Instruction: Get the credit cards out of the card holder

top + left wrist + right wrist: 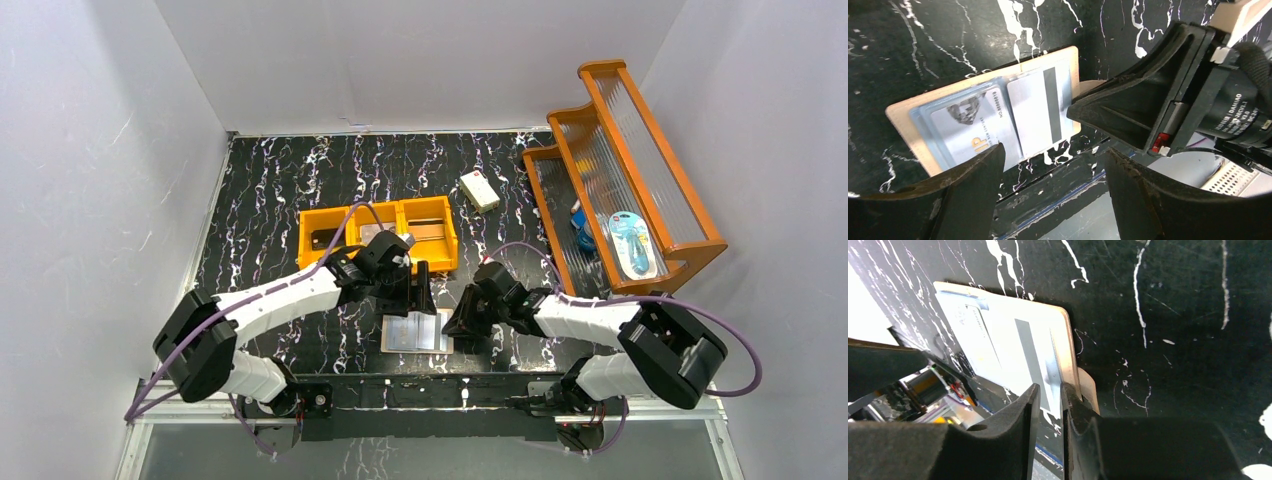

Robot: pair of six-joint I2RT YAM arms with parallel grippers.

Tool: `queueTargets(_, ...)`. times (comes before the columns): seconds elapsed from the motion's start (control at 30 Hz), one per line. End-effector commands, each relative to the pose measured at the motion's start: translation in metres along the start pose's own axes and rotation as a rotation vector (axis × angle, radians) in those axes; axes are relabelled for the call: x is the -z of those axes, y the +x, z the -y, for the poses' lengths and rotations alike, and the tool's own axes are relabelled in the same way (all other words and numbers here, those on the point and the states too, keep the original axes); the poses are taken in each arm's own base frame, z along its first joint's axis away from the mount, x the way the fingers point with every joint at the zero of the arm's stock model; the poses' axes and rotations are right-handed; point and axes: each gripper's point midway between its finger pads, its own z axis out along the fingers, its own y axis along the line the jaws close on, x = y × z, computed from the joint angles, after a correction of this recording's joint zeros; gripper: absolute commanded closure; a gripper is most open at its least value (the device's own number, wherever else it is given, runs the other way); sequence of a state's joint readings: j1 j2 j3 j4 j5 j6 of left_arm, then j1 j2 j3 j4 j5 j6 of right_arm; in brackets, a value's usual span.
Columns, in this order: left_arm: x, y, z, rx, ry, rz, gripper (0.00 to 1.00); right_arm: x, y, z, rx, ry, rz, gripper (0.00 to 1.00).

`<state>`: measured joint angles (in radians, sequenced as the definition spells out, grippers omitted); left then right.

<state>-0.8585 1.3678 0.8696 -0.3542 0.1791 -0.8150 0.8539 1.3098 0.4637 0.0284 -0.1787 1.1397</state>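
Black marbled table (pixel 270 180) is shown with the card holder (pixel 903 117) laid open lengthwise between the arms, credit cards (pixel 973 127) tucked inside, the left gripper (pixel 1054 150) held spread above it and the right gripper (pixel 1049 386), nearest the striped card (pixel 1040 107), narrowed at its right edge, any pinch indiscernible.

Colours and patterns recorded on the tabletop

The table (pixel 270 180) is finished in black marble veined with white. The card holder (pixel 903 117) is edged in peach-pink, with pockets tinted pale blue-grey. One credit card (pixel 968 130) is printed silver-grey with gold lettering. The second credit card (pixel 1035 112) is white, crossed by a dark grey stripe. The bin (pixel 305 240) and rack (pixel 640 120) are coloured orange, and the box (pixel 479 190) white.
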Motion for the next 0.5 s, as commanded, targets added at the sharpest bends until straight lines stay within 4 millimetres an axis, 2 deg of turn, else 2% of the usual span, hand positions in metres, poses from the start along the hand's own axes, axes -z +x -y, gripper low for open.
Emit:
queueTargets(0.0, -0.014, 0.012, 0.009, -0.009, 0.078, -0.078, 0.28, -0.007, 0.003, 0.022, -0.052, 0.052, 0.021, 0.7)
queueTargets(0.17, -0.027, 0.016, 0.005, -0.003, 0.07, -0.109, 0.29, -0.009, 0.009, 0.039, -0.098, 0.082, 0.022, 0.7)
queueTargets(0.23, -0.032, 0.017, -0.003, 0.008, 0.036, -0.111, 0.29, -0.008, 0.007, 0.037, -0.107, 0.075, 0.032, 0.7)
queueTargets(0.27, -0.035, 0.02, -0.009, 0.016, 0.011, -0.115, 0.29, -0.008, 0.013, 0.052, -0.116, 0.106, 0.025, 0.7)
queueTargets(0.3, -0.037, 0.021, -0.016, 0.025, -0.02, -0.117, 0.29, -0.007, 0.013, 0.055, -0.119, 0.113, 0.029, 0.7)
queueTargets(0.4, -0.043, 0.028, -0.031, 0.051, -0.072, -0.125, 0.29, -0.007, 0.013, 0.057, -0.124, 0.121, 0.034, 0.7)
queueTargets(0.47, -0.046, 0.032, -0.033, 0.056, -0.064, -0.133, 0.3, -0.007, 0.014, 0.057, -0.125, 0.12, 0.032, 0.7)
